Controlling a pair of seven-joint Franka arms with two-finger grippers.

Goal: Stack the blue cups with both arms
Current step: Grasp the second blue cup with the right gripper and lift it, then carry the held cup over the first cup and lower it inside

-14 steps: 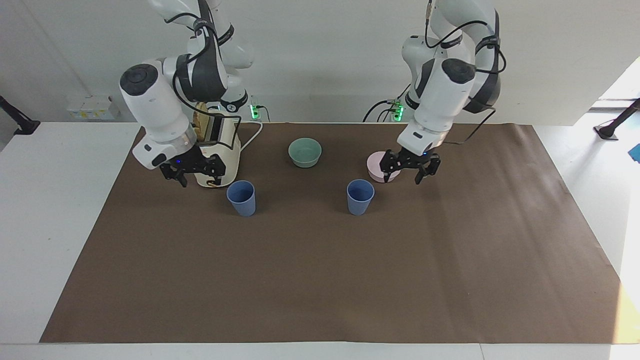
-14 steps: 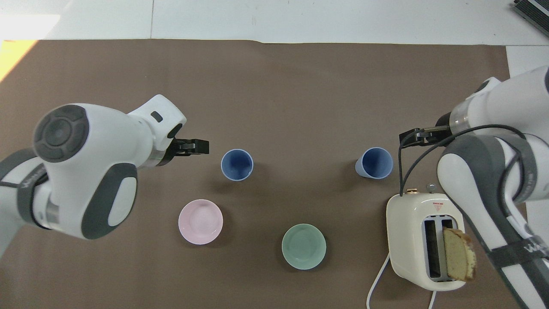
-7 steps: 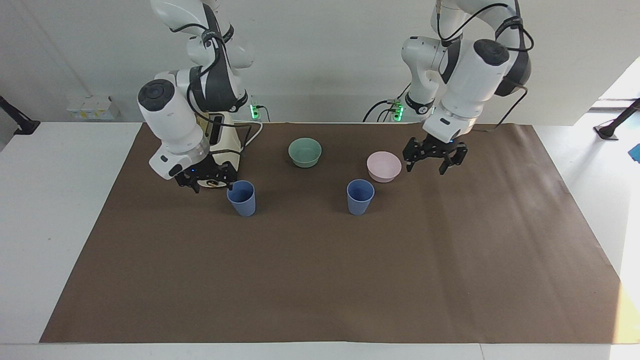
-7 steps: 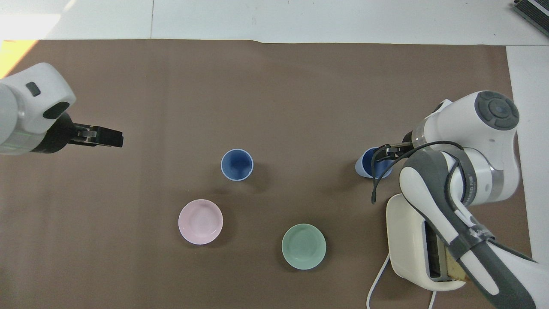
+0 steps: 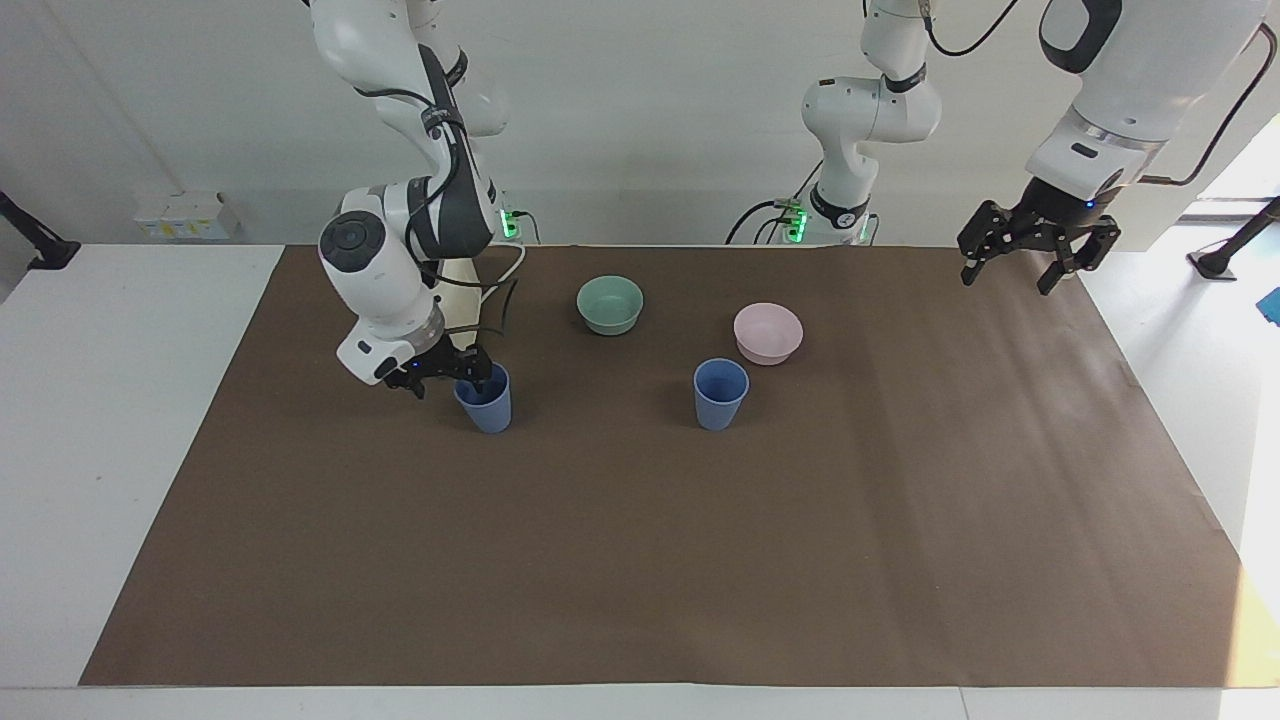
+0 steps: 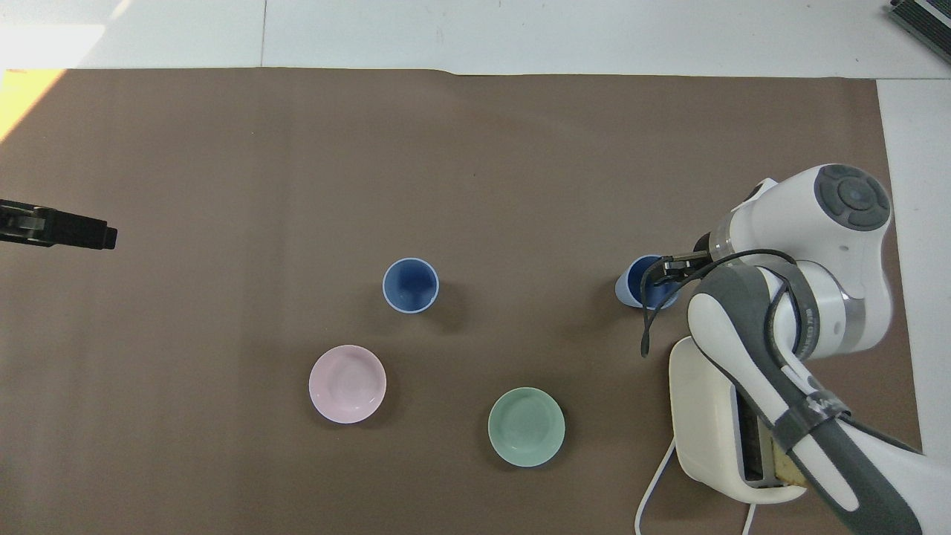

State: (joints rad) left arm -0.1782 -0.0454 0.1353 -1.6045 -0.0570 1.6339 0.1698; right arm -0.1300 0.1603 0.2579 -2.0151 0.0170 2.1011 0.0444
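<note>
Two small matte periwinkle-blue plastic tumblers stand upright on the brown-covered desk [image 5: 640,560], mouths up, long axes vertical, well apart. The first cup [image 5: 484,399] [image 6: 645,283] stands just beside the cream toaster [image 6: 713,423] at the right arm's end; the second cup [image 5: 721,394] [image 6: 410,285] stands mid-desk, just farther from the robots than the pale pink bowl [image 5: 768,333] [image 6: 348,384]. The teal-green bowl [image 5: 610,305] [image 6: 526,427] sits nearer the robots, between them. The right gripper [image 5: 447,376] [image 6: 674,265] has dropped from beside the toaster a second ago onto the first cup's rim, one finger seemingly inside; whether its jaws have clamped, I cannot tell. The left gripper [image 5: 1035,252] [image 6: 63,229] has swung away from the pink bowl and hangs high over the desk's left-arm edge, jaws spread wide, holding nothing. Neither cup has moved.
</note>
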